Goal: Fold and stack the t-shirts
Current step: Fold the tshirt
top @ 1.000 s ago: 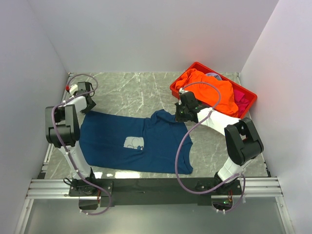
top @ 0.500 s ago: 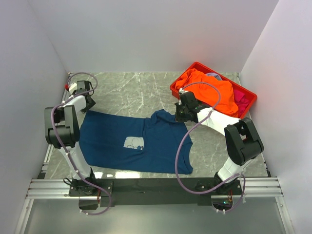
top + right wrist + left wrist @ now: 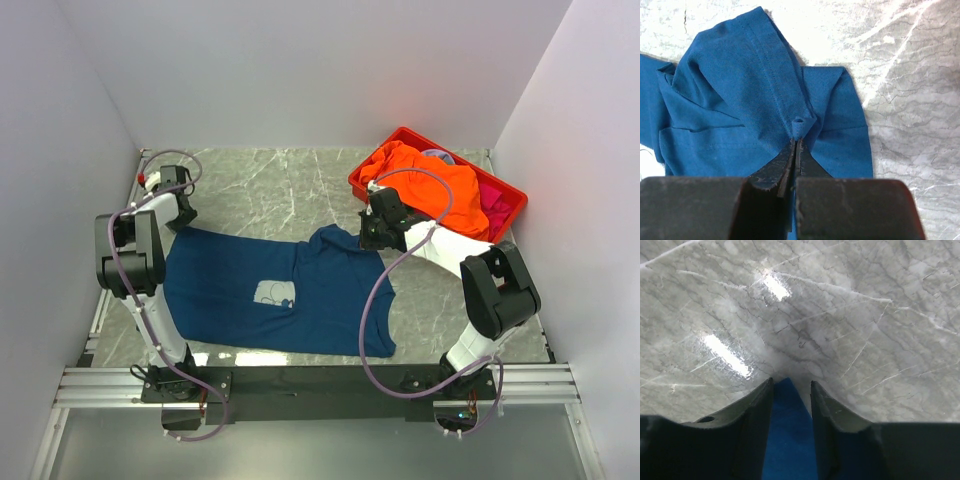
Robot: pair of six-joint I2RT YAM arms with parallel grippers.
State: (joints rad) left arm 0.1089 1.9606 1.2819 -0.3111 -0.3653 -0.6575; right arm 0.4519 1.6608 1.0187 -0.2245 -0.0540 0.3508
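The navy shirt (image 3: 270, 285) lies spread, print up, on the near half of the surface (image 3: 290, 190). At its 2 o'clock edge the right tool (image 3: 795, 145) has its jaws together, clamped on a small pinch of hem. That bite looks thin, so a hard pull could slip it free. At the shirt's 10 o'clock corner the left tool (image 3: 791, 385) stands with jaws apart, straddling the cloth tip without gripping it. Closing from here may catch only the point, and the fold would drag crooked. Farther off, at 1 o'clock, the red crate (image 3: 510, 187) holds the orange shirt (image 3: 430, 185) and a pink shirt (image 3: 492, 205), both unfolded.
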